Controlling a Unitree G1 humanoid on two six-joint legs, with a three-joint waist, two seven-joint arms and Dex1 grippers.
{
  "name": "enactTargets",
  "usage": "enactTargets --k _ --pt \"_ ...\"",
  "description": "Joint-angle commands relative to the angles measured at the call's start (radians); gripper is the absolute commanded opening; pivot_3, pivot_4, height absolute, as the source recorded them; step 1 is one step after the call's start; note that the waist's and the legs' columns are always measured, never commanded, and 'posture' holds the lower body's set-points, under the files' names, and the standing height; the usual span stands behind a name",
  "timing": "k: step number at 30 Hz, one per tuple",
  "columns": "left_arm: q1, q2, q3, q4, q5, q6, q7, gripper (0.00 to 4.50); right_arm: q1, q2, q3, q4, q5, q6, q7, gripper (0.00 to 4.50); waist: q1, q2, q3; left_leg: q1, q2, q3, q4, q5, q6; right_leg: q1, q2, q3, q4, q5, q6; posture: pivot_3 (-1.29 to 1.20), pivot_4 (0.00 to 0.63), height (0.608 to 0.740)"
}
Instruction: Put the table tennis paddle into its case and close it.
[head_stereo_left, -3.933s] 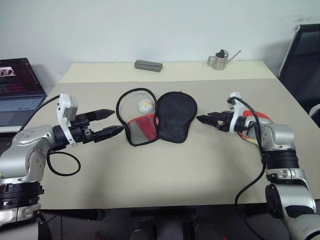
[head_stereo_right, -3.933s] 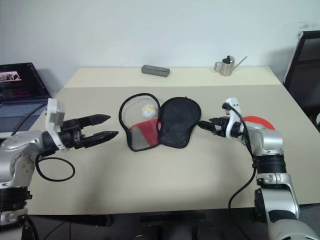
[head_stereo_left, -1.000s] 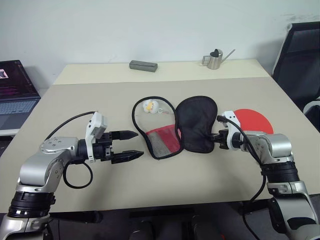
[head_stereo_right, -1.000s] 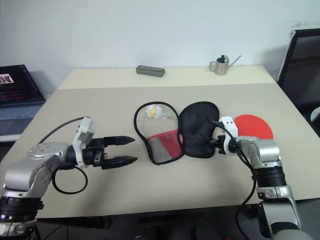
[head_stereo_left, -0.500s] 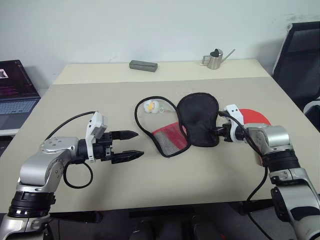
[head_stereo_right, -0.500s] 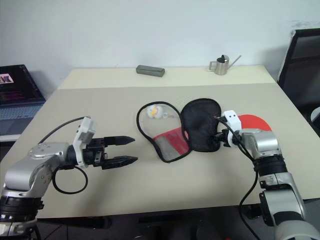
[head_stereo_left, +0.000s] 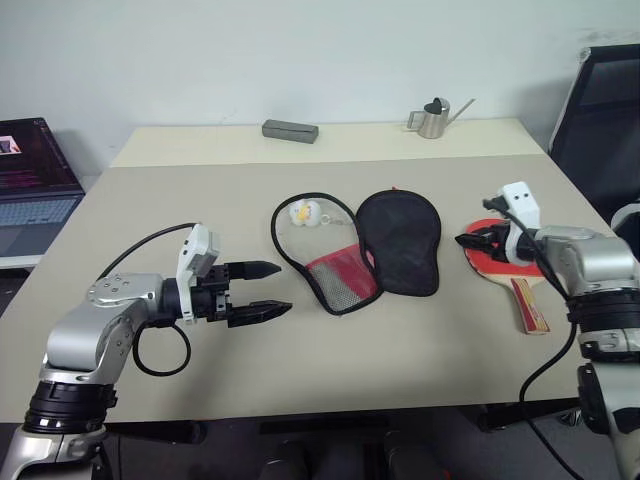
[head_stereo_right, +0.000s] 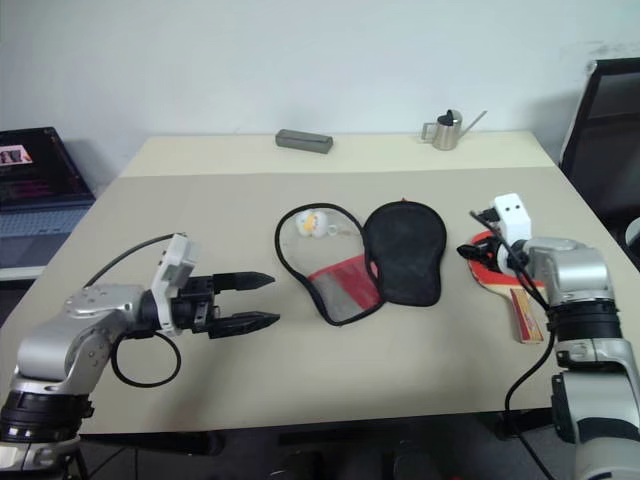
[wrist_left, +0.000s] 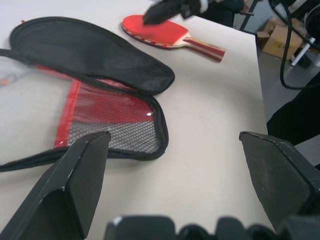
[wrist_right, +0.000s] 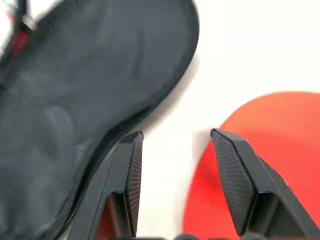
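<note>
Right gripper (head_stereo_left: 470, 241) parted over paddle (head_stereo_left: 497, 262), empty

You are working at a beige table (head_stereo_left: 330, 380) set against a plain pale wall (head_stereo_left: 300, 50). A seam divides its lighter far strip from the main surface. On that strip lie a grey rectangular block (head_stereo_left: 290, 130) and a small metal watering can (head_stereo_left: 434, 118). A black chair (head_stereo_left: 600, 110) stands at the far right corner. An open laptop (head_stereo_left: 30, 180) sits to the left, beside the table. Cardboard boxes (wrist_left: 277, 40) rest on the floor.
</note>
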Motion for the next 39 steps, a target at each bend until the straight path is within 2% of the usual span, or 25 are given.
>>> enactTargets --k 1,6,12,17,21,29,39 --pt "-0.044 -0.01 -0.021 -0.034 0.015 -0.04 0.0 4.5 0.074 -0.041 -0.043 -0.188 0.057 0.054 0.037 2.89 0.003 0.0 0.0 0.0 0.0 0.0 0.0 0.0 0.0 0.0 0.0 0.0 0.0 0.0 0.0 0.0 0.15 0.74" --pt "-0.12 -0.052 -0.075 -0.061 0.038 -0.072 0.008 4.5 0.229 -0.086 -0.112 -0.351 0.049 0.081 -0.03 4.45 0.018 -0.001 0.0 0.0 -0.001 0.0 0.001 0.0 0.0 0.0 0.0 0.0 0.0 0.0 0.0 0.0 0.15 0.74" --pt "-0.197 -0.105 -0.123 -0.076 0.051 -0.089 0.024 4.5 0.384 -0.117 -0.209 -0.433 0.041 0.104 -0.108 4.45 0.027 -0.001 0.0 -0.001 -0.001 0.0 0.001 0.0 0.0 0.001 -0.001 0.0 -0.001 0.0 0.001 0.0 0.15 0.74" --pt "-0.273 -0.164 -0.159 -0.051 0.068 -0.097 0.039 4.5 0.493 -0.073 -0.301 -0.493 0.026 0.15 -0.231 4.45 0.028 -0.001 0.001 0.0 -0.001 0.001 0.002 0.0 0.0 0.001 0.0 0.001 0.0 0.0 0.001 0.0 0.15 0.74" --pt "-0.288 -0.172 -0.174 -0.033 0.08 -0.108 0.027 4.5 0.549 -0.057 -0.317 -0.531 0.029 0.166 -0.259 4.45 0.022 -0.001 0.001 0.0 -0.001 0.001 0.002 0.0 0.0 0.001 0.0 0.002 0.0 0.0 0.001 0.0 0.15 0.74" --pt "-0.299 -0.182 -0.183 -0.007 0.092 -0.129 0.012 4.5 0.561 -0.019 -0.347 -0.504 0.042 0.191 -0.309 4.45 0.021 -0.001 0.001 0.0 -0.001 0.001 0.003 0.0 0.0 0.002 0.0 0.002 0.0 -0.002 0.005 0.0 0.15 0.74" --pt "-0.293 -0.182 -0.175 0.002 0.107 -0.141 0.015 4.5 0.512 0.019 -0.306 -0.371 0.024 0.15 -0.335 4.45 0.02 -0.001 0.001 0.001 -0.001 0.001 0.004 0.001 0.0 0.003 0.0 0.002 0.0 -0.001 0.006 0.0 0.15 0.74"
